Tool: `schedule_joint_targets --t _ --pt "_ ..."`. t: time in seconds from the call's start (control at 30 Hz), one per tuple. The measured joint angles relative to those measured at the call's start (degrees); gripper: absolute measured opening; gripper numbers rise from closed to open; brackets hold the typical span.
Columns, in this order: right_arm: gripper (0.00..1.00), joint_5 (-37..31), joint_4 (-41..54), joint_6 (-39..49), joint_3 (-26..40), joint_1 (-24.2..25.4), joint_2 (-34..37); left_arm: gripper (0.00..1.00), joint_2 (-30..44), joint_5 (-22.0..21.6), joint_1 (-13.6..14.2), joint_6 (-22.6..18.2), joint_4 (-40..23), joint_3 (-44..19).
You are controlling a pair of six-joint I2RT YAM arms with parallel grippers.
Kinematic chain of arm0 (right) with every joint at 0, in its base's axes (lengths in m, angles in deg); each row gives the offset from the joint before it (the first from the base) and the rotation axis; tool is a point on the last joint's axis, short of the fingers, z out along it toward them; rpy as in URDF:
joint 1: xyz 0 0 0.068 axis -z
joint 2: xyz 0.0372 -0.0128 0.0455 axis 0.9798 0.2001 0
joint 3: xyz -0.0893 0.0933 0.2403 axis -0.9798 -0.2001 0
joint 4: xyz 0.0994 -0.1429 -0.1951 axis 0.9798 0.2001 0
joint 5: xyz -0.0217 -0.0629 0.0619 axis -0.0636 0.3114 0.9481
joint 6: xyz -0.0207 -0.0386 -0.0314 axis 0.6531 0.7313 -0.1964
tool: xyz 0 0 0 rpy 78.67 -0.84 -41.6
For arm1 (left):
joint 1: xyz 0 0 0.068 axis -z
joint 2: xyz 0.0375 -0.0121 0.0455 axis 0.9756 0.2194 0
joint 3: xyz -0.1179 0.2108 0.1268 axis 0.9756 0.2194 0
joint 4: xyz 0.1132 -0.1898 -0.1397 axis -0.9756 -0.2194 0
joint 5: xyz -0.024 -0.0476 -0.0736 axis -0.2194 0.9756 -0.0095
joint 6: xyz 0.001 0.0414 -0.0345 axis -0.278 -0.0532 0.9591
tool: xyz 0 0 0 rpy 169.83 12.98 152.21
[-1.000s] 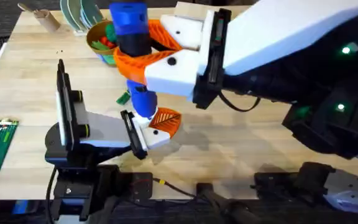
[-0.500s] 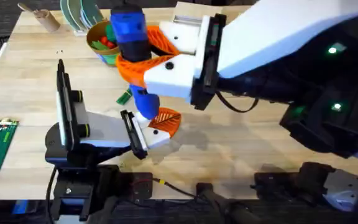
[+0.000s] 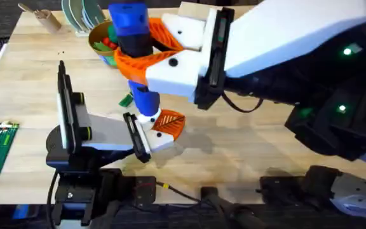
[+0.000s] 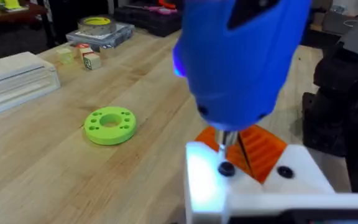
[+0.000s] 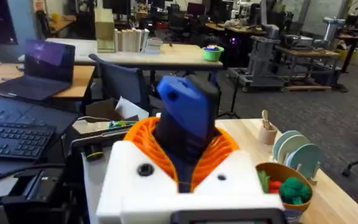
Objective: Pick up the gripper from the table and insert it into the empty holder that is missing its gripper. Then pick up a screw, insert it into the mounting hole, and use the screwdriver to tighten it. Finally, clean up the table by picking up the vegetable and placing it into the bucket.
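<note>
While its orange pads (image 5: 213,152) clamp the screwdriver (image 3: 134,39) upright, the right gripper (image 3: 146,63) holds the bit (image 4: 225,142) on the screw (image 4: 226,168) in the holder (image 3: 110,135).

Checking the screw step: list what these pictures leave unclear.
- Vegetable: overhead, partly behind the screwdriver.
- Bucket: overhead, partly behind the screwdriver and the right gripper.
- Screw: left wrist view, too small to tell if seated.
- Holder: overhead, screw spot covered by screwdriver.
</note>
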Motion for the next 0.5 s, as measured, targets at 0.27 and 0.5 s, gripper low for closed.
schedule_joint_targets --t 0.27,0.5 --pt "0.077 0.02 1.44 0.02 0.0 0.0 0.01 0.004 -0.02 0.0 0.0 0.0 0.0 0.0" --pt "0.074 0.02 1.31 0.0 0.0 0.0 0.51 0.004 0.0 0.0 0.0 0.0 0.0 0.0"
